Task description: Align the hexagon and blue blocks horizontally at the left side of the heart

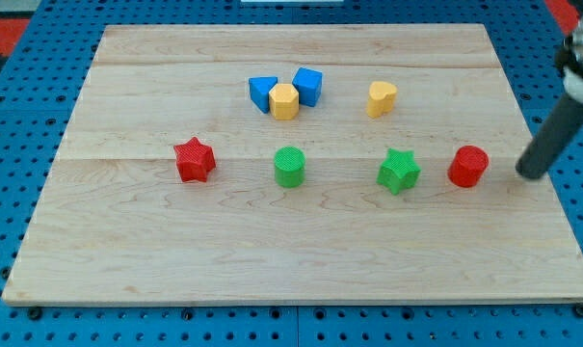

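Note:
A yellow hexagon block [284, 100] sits near the view's top middle, touching a blue triangle-like block [262, 93] on its left and a blue cube [308, 86] on its upper right. A yellow heart block [382, 97] lies to their right, apart from them. My tip [529, 174] is at the board's right edge, just right of a red cylinder [467, 166] and far from the hexagon and blue blocks.
A red star [195, 159], a green cylinder [289, 166] and a green star [398, 171] form a row with the red cylinder across the middle of the wooden board [175, 260]. Blue pegboard surrounds the board.

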You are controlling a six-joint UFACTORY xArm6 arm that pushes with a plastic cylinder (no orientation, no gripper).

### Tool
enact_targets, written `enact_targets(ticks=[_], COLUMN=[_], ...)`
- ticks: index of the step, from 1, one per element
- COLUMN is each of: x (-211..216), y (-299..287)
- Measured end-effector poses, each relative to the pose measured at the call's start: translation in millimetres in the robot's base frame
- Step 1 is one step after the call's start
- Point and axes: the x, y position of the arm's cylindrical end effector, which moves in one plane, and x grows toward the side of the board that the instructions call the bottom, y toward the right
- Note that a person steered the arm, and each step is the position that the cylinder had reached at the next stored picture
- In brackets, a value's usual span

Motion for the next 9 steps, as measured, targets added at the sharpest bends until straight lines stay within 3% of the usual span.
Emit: enact_targets(ticks=[2, 3, 6, 7, 8, 9], x=[-25, -51, -107, -89, -48, -84], y=[-159, -209, -323, -269, -280, -353])
